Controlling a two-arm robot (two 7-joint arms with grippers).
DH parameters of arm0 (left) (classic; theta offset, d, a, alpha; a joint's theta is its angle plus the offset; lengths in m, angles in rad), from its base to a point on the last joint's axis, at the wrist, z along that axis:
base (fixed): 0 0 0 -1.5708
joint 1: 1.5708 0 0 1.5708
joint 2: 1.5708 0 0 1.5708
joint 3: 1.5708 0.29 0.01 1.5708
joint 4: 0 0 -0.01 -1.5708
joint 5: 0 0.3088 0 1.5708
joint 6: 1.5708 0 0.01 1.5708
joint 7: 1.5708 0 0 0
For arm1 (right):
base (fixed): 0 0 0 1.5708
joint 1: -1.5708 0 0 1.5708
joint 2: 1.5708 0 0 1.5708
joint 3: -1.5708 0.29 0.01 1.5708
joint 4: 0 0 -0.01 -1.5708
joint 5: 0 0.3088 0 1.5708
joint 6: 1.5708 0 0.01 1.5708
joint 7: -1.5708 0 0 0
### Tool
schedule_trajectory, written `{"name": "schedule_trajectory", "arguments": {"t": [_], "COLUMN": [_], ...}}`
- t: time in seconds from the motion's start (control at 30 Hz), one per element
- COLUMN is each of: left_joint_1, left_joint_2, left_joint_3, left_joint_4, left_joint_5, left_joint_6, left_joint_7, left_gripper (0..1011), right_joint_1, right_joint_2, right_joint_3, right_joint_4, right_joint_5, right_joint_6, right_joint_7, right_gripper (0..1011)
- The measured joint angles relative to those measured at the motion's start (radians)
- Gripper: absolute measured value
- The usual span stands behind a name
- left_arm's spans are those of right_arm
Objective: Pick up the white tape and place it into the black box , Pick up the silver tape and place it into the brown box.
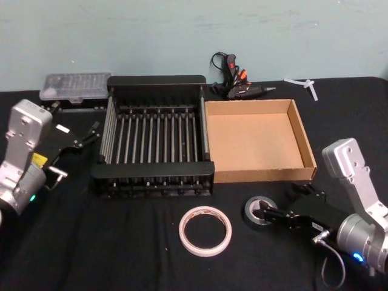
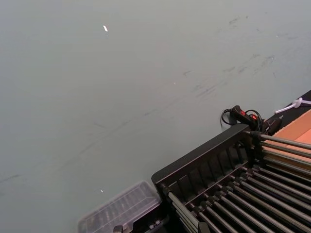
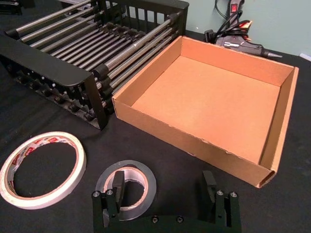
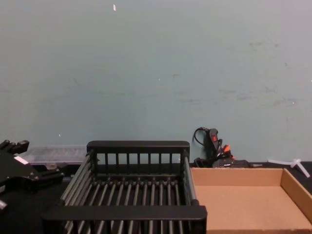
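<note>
The silver tape (image 1: 259, 211) (image 3: 127, 185) lies flat on the black cloth, just in front of the brown box (image 1: 302, 134) (image 3: 194, 145). My right gripper (image 1: 284, 203) (image 3: 163, 190) is open and low over it. One finger stands at the roll's pale core and the other is outside the roll, toward the box. To the left of the roll lies the white tape (image 1: 205, 231) (image 3: 41, 167), flat and untouched. The black box (image 1: 151, 178) (image 3: 48, 65) (image 4: 139, 145) has nothing in it. At the table's left my left gripper (image 1: 77, 150) is parked and open.
A clear plastic case (image 1: 76, 88) (image 2: 121, 208) sits beside the crate at the back left. A glue gun with cables (image 1: 235, 82) (image 3: 241, 41) (image 4: 214, 146) lies behind the cardboard tray. A small white plastic piece (image 1: 306, 85) rests at the back right.
</note>
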Motion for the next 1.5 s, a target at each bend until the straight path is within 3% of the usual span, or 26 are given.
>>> {"name": "schedule_trajectory", "arguments": {"t": [0.83,1.33,1.5], "left_joint_1": [0.0,0.0,0.0], "left_joint_2": [0.0,0.0,0.0], "left_joint_3": [0.0,0.0,0.0], "left_joint_4": [0.0,0.0,0.0], "left_joint_5": [0.0,0.0,0.0], "left_joint_6": [0.0,0.0,0.0], "left_joint_7": [0.0,0.0,0.0], "left_gripper": [1001,1001,1001], "right_joint_1": [0.028,0.028,0.028], "right_joint_2": [-0.06,-0.063,-0.062], "right_joint_3": [0.002,0.006,0.005], "right_joint_4": [0.045,0.046,0.046], "right_joint_5": [-0.078,-0.086,-0.084], "right_joint_6": [0.041,0.044,0.043], "right_joint_7": [0.023,0.025,0.025], "right_gripper": [1003,1002,895]}}
